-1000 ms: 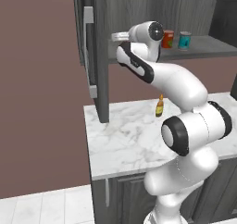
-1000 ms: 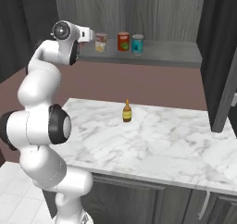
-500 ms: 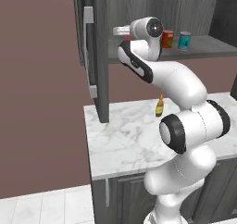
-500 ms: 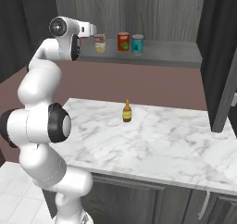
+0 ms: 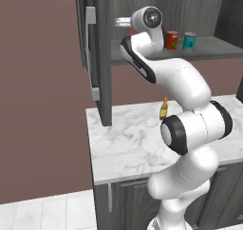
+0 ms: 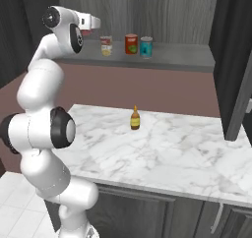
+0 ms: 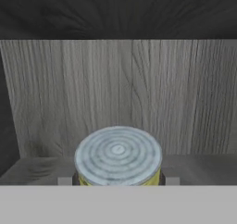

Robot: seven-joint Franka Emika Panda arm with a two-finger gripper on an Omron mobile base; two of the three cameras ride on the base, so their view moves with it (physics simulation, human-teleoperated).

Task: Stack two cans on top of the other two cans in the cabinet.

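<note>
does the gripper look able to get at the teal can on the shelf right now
Probably not yet: the gripper looks closed on the short can. Otherwise the way seems free: the cabinet door stands open and nothing stands in front of the teal can.

On show: three cans (image 6: 131,44) on the cabinet shelf (image 6: 182,61) and one amber bottle (image 6: 135,118) on the counter (image 6: 187,153).

The cabinet (image 6: 162,15) is dark grey wood-grain with a plain grey shelf (image 6: 182,60); on it stand a cream-and-yellow can with a red top band (image 6: 106,45), a red-orange can (image 6: 131,44) and a teal-blue can with a silver top (image 6: 146,46). The table (image 6: 172,153) is white marble veined grey, carrying a small amber bottle (image 6: 135,118), and the can between the claw's tips shows a ringed silver lid over yellow (image 7: 118,156)
</note>
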